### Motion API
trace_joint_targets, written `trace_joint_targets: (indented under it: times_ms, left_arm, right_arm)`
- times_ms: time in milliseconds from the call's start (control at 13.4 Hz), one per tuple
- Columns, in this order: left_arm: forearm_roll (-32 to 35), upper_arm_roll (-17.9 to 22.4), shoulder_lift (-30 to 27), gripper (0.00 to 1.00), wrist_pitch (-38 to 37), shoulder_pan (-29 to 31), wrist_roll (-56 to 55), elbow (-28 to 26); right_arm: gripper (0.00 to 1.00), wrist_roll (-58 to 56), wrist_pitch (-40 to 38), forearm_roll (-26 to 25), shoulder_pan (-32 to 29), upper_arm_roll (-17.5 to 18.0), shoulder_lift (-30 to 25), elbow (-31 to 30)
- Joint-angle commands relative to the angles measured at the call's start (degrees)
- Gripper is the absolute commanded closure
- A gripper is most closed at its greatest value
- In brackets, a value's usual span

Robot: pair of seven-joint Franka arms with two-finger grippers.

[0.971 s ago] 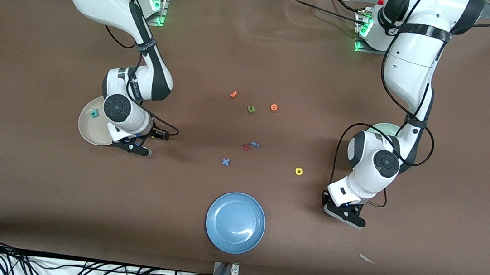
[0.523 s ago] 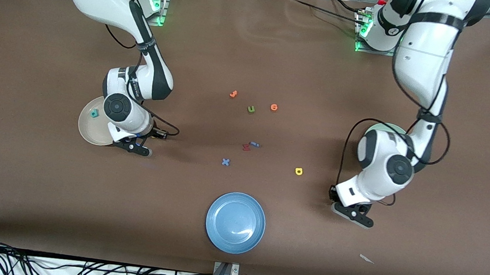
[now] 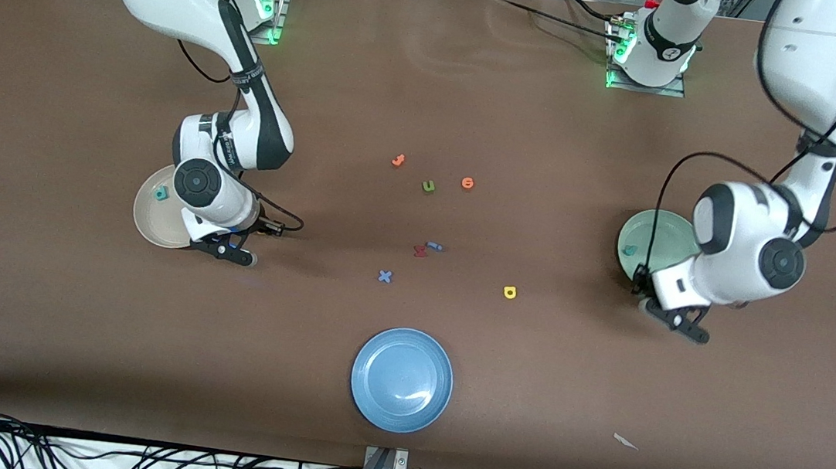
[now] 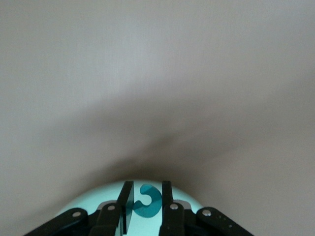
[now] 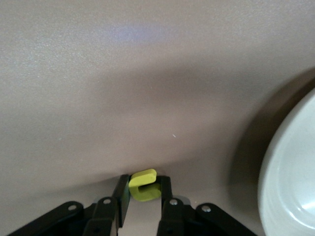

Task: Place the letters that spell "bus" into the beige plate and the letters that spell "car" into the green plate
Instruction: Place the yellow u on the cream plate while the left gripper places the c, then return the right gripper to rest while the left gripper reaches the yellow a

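Pinching a yellow letter [image 5: 143,186] — probably the "u" — the right gripper [image 3: 226,249] sits just beside the beige plate [image 3: 155,226], toward the table's middle, while the left gripper [image 3: 669,317] — holding a teal "c" [image 4: 146,201] — hovers at the green plate's [image 3: 656,224] rim.

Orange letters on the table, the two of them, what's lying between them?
In the front view, the olive-green "u" lies between the two orange letters, a touch nearer the camera than both.
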Motion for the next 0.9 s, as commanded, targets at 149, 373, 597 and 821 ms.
trace_joint_targets:
  times_ms: [149,373,597,821]
  left_arm:
    - [6.37,-0.76,-10.35,0.88,0.61,3.94,1.36,-13.23]
    - [6.82,-1.03,-10.7,0.21,0.61,4.03,1.36,-12.7]
    - [5.86,-4.36,-11.14,0.27,0.69,3.77,0.4,-10.78]
    - [0.96,-6.99,-7.9,0.37,0.69,2.19,-0.13,-4.03]
  right_arm:
    - [0.77,-0.46,-11.59,0.65,-0.01,-4.0,-6.07,0.29]
    - [0.76,-3.34,-16.54,0.57,-0.1,-6.9,-8.1,-0.93]
    - [0.76,-10.36,-13.92,0.83,-0.45,-10.41,-6.88,-3.92]
    - [0.66,-12.5,-8.92,0.92,-1.59,-10.86,-5.91,-6.9]
